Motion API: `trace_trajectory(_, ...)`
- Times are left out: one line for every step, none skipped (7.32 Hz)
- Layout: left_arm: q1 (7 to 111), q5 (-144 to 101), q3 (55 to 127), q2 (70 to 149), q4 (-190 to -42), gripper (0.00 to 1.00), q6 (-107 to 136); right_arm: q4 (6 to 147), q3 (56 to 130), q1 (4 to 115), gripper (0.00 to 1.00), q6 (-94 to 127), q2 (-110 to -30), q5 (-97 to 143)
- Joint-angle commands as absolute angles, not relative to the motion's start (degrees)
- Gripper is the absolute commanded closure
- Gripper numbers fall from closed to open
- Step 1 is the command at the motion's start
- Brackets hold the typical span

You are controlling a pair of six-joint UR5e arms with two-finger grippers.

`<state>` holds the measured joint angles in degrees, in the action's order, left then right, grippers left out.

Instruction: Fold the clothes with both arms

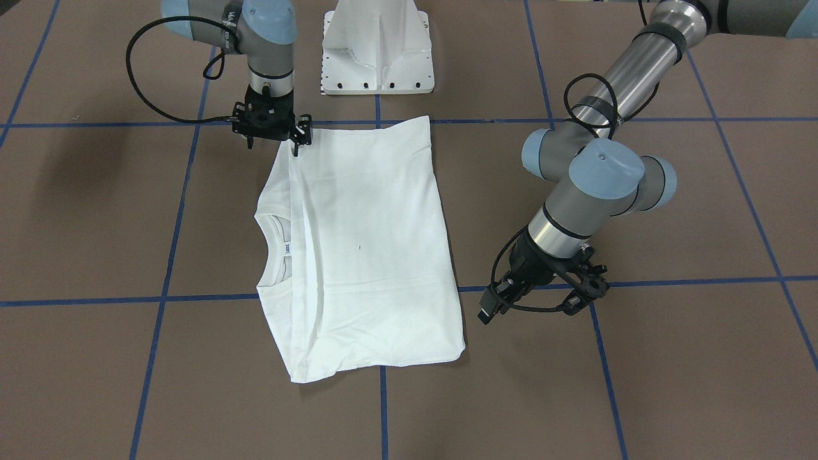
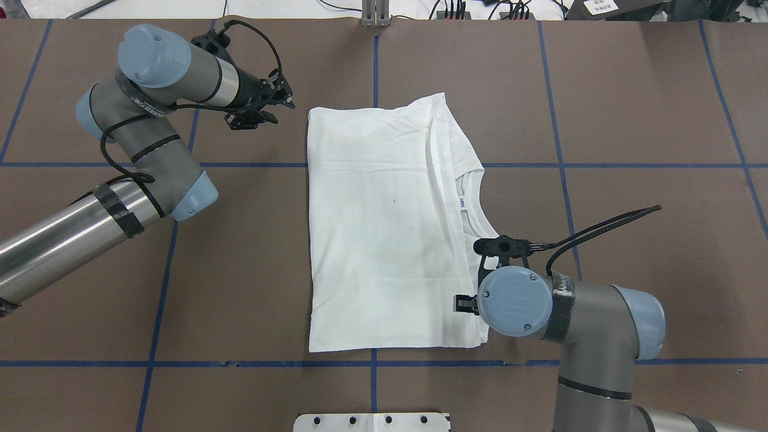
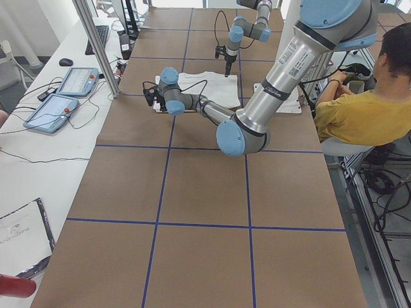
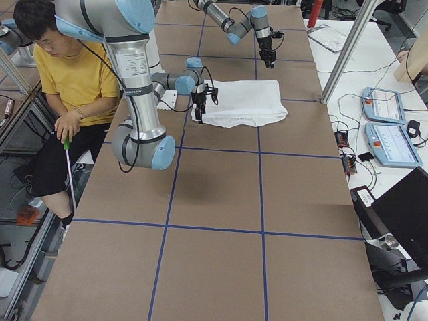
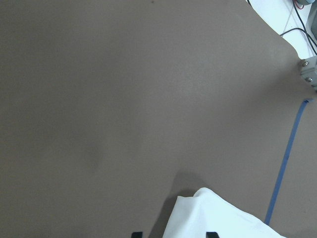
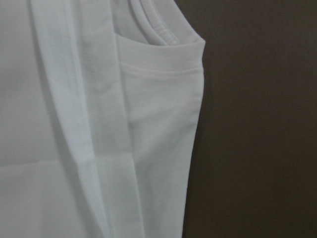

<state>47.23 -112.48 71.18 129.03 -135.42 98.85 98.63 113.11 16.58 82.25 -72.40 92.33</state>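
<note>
Across the brown table top [image 1: 639, 383], crossed by blue tape lines [image 1: 383, 409], the white long-sleeved cotton T-shirt [image 1: 370, 243] lies flat near the middle, folded into a rough rectangle. Seen from the operators' side, its ribbed round collar [image 1: 267, 237] and small neck label [image 1: 289, 248] show at the 9 o'clock edge. Off the 4 o'clock corner the left black two-finger gripper [image 2: 279, 99] hangs clear of the cloth, jaws spread, nothing between them. Farther back, at 11 o'clock, the right black two-finger gripper [image 1: 299, 140] points down at the shirt's corner — its jaws are open, not pinching the cloth. Beyond stands the white metal pedestal base [image 1: 377, 51].
</note>
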Motion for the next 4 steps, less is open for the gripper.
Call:
trace_trajectory(47.5,-112.9,73.3,128.9,-133.3,0.47,98.9,98.3,121.8,17.1,0.00,82.9,-81.1,92.7)
trace_trajectory(47.6,-113.5,75.4,128.9,-131.0,0.47,98.9,98.2,122.3,16.8,0.00,86.5,-80.4,93.3)
trace_trajectory(47.6,-113.9,77.8,128.8,-129.3,0.47,99.1,97.7,121.8,16.5,0.00,93.9,-78.6,93.5)
trace_trajectory(47.5,-114.0,80.8,127.3,-128.1,0.47,100.3,97.7,121.7,15.8,0.00,104.6,-76.2,92.8)
